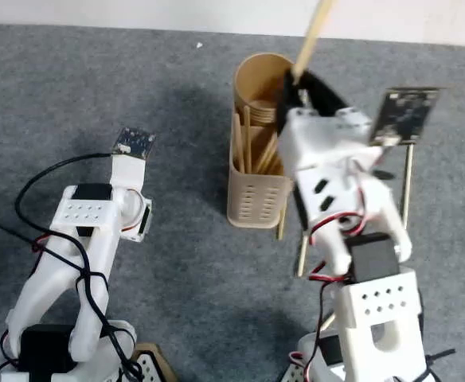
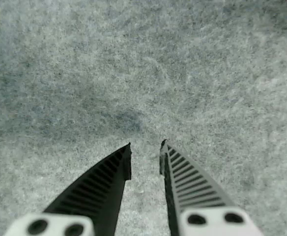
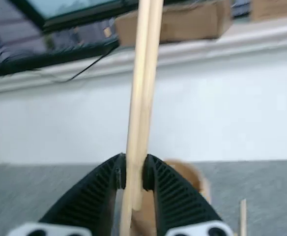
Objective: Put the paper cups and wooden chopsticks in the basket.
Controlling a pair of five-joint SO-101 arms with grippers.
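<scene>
While the right gripper (image 1: 296, 83) hangs over the far end of the basket (image 1: 256, 203), its jaws are clamped tight on a chopstick pair (image 1: 316, 32). The pair is approx upright and sticks up well past the fingers (image 3: 165, 191); right wrist view shows both sticks pinched side by side betw. the ribbed pads. Basket sits mid-table (image 1: 177, 95), nearer the far edge than the near one, long side running far-to-near. A paper cup (image 1: 256, 79) stands upright at the basket's far end, touching or just beside the held sticks; can't tell for sure whether it is inside the rim or right behind it. Several more chopsticks (image 1: 248, 143) lean inside the basket, next to the cup. One loose chopstick (image 1: 408, 191) lies toward the table's right edge, beyond the right arm. Another loose stick (image 1: 302, 255) lies by the basket's near-right corner, partly under that arm. Left arm (image 1: 97, 211) is on the table's left side, well apart from the basket. Left gripper (image 2: 146, 145) points down at bare gray table top, jaws narrowly apart, tips not touching.
</scene>
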